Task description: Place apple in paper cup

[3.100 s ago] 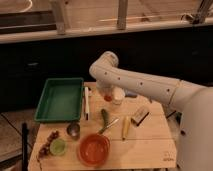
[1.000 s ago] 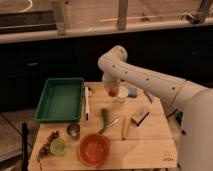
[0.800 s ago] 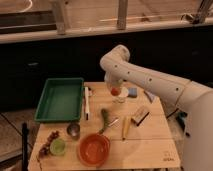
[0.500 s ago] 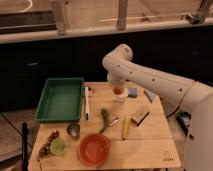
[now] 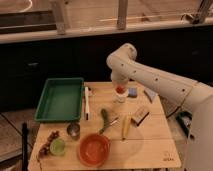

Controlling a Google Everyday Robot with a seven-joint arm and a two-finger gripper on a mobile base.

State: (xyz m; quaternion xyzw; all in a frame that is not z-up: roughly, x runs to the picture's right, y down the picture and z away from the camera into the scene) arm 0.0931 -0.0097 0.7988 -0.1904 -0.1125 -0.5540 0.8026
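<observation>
The white paper cup (image 5: 120, 98) stands upright at the back middle of the wooden table (image 5: 150, 150). The small red apple (image 5: 120, 90) sits at the cup's mouth, its top showing above the rim. My gripper (image 5: 119, 83) hangs straight down directly over the apple and cup, very close to the apple or touching it. The white arm reaches in from the right.
A green tray (image 5: 60, 99) lies at the left with a white stick (image 5: 86, 102) beside it. A green vegetable (image 5: 105, 118), banana (image 5: 125, 127), brown block (image 5: 140, 115), blue sponge (image 5: 132, 92), metal cup (image 5: 73, 131), orange-red bowl (image 5: 94, 149), green bowl (image 5: 57, 146) and grapes (image 5: 47, 142) surround the cup.
The arm has swung a little to the right and risen slightly above the cup. The apple now sits at the cup's mouth below the gripper.
</observation>
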